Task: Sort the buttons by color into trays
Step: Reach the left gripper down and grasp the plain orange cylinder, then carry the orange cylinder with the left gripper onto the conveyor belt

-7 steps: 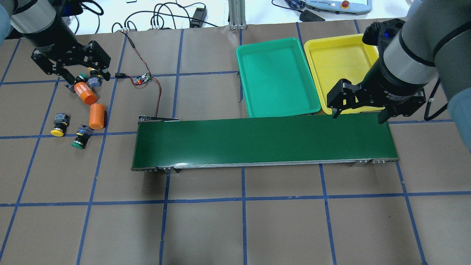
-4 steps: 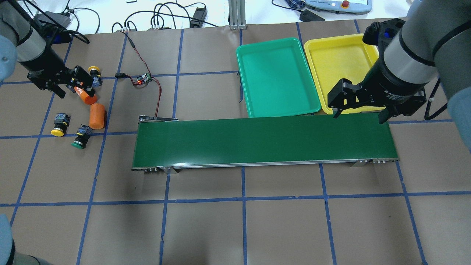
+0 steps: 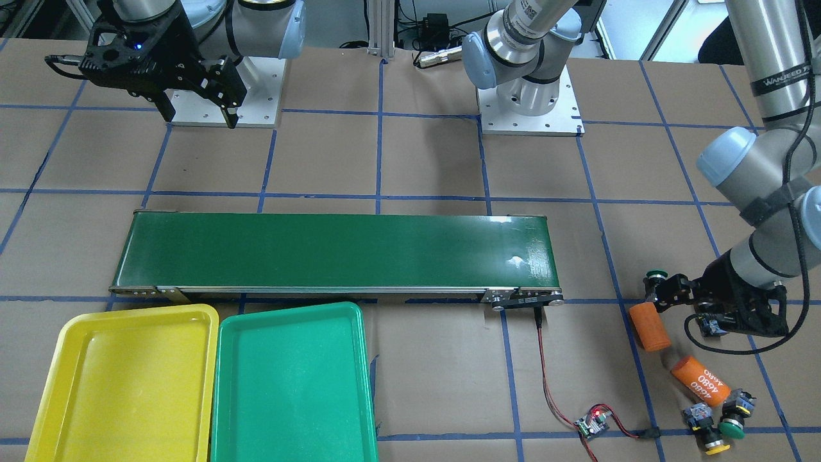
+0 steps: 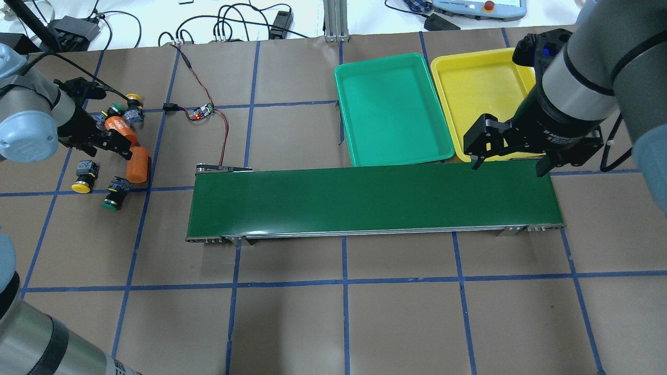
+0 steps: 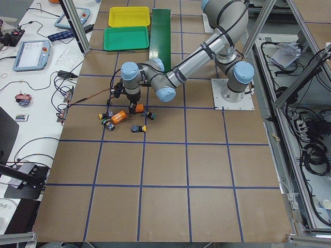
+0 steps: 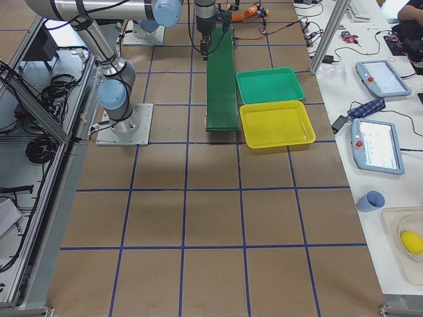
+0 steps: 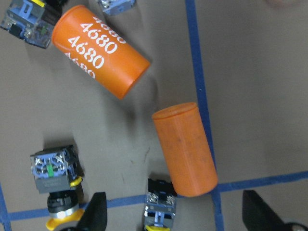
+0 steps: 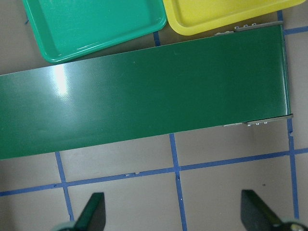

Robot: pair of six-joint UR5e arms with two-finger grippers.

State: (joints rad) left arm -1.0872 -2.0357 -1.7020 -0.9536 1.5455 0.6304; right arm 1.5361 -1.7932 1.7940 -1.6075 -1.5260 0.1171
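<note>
Four buttons lie at the table's left end: a yellow one (image 4: 83,177) and a green one (image 4: 114,194) near me, and a green one (image 4: 114,110) and a yellow one (image 4: 134,99) farther off. My left gripper (image 4: 104,146) is open and empty above the near pair. In the left wrist view (image 7: 178,216) the near green button's body (image 7: 161,211) lies between the fingertips. My right gripper (image 4: 509,161) is open and empty above the conveyor's right end. The green tray (image 4: 393,109) and the yellow tray (image 4: 482,88) hold nothing.
Two orange cylinders lie among the buttons, one marked 4680 (image 4: 119,127) and one plain (image 4: 138,164). The long dark-green conveyor belt (image 4: 372,200) spans the middle. A small circuit board (image 4: 203,112) with a red wire lies beyond the belt's left end.
My left gripper has moved from the far buttons toward me, over the near buttons and the plain cylinder. It has stayed open and empty. The right arm has not moved.
</note>
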